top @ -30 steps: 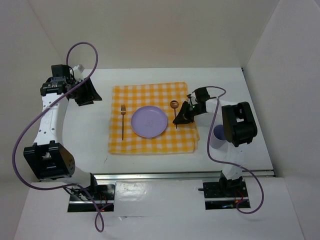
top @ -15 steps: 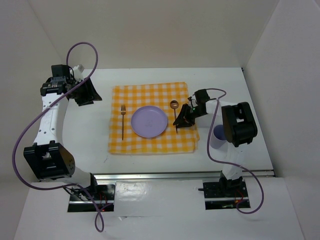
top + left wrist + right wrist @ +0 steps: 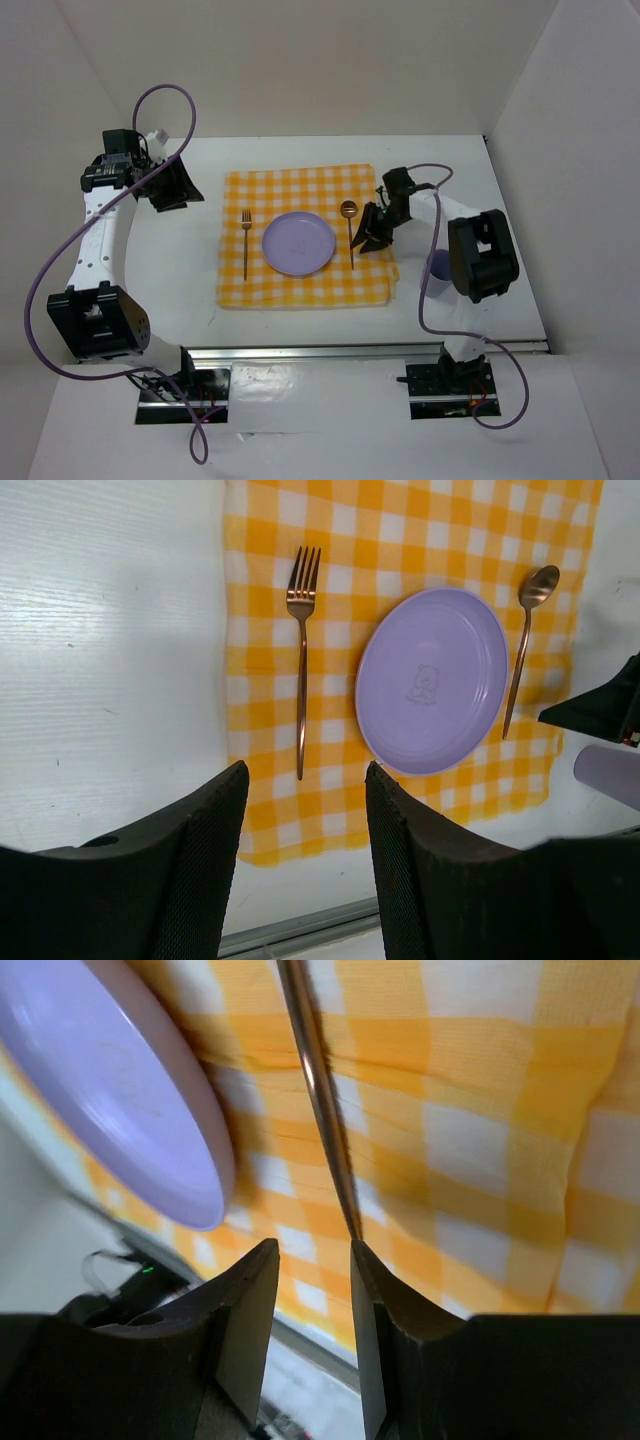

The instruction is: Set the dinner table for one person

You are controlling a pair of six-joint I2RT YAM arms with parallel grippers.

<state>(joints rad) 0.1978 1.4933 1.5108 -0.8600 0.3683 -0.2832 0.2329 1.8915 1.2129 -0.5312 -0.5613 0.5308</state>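
The white dinner table carries a yellow-and-white checked cloth. On the cloth lie a purple plate, a copper fork to its left and a copper spoon to its right. My right gripper is low over the cloth just right of the spoon, open and empty. In the right wrist view the spoon handle ends by my right gripper, with the plate at upper left. My left gripper hovers open over the far left of the table. Its wrist view shows my left gripper, fork, plate and spoon.
A purple cup stands on the table right of the cloth, partly hidden by the right arm. It also shows in the left wrist view. White walls close in the table. A silver rail runs along the near edge.
My right gripper has let go of the spoon and drawn back a little to the right. The spoon now lies straight beside the plate. The left arm has not moved.
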